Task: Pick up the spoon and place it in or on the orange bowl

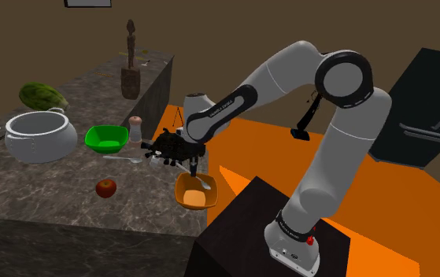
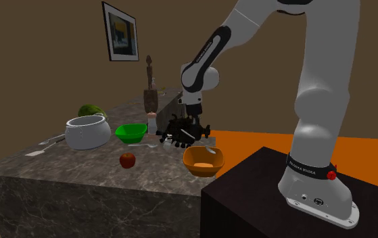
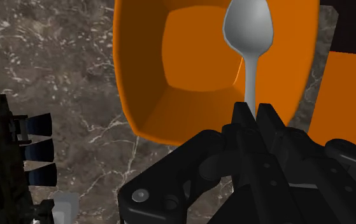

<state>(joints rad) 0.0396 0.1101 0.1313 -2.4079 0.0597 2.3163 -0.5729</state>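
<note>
My gripper point(image 3: 254, 112) is shut on the thin handle of a pale grey spoon point(image 3: 248, 28). The spoon's head hangs over the inside of the orange bowl point(image 3: 146, 76), near its far wall; I cannot tell whether it touches. In the shoulder view the gripper point(image 1: 192, 164) points down just above the orange bowl point(image 1: 188, 197), which stands at the counter's near corner next to the stand, and the spoon point(image 1: 204, 183) shows pale inside its rim. The second exterior view has the orange bowl point(image 2: 201, 162) at the counter's right end.
A black spiky object point(image 1: 168, 145) sits right behind the gripper. Further along the marble counter point(image 1: 45, 197) are a red apple point(image 1: 105, 187), a green bowl point(image 1: 105, 138), a small shaker point(image 1: 135, 127), a white pot point(image 1: 40, 135), a melon point(image 1: 42, 96) and a second pale utensil point(image 1: 123, 159).
</note>
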